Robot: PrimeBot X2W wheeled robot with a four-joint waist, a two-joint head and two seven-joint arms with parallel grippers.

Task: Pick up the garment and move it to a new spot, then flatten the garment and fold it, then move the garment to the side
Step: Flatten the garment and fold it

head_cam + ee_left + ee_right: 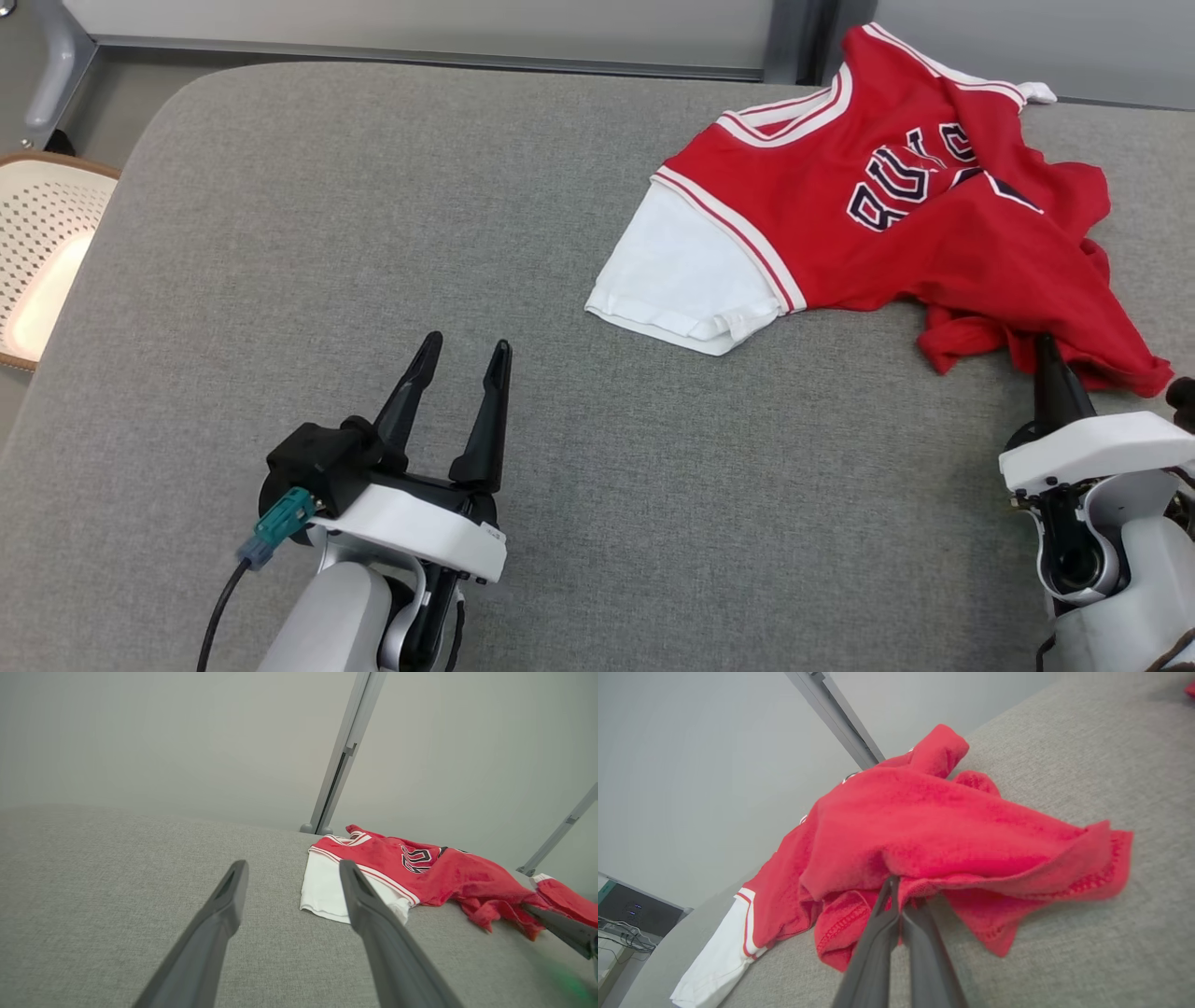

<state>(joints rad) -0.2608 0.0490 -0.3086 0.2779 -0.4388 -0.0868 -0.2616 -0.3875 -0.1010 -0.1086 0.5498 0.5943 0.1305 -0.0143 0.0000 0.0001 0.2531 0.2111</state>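
While left fingers (pixel 490 411) point forward, spread | right fingers (pixel 878 938) reach forward, pinching garment (pixel 924 830) hem

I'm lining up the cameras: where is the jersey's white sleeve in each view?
Head view: white sleeve, right of centre.
Left wrist view: white sleeve, centre.
Right wrist view: white sleeve, bottom left.
Shared landmark: right gripper shut on the red garment hem.
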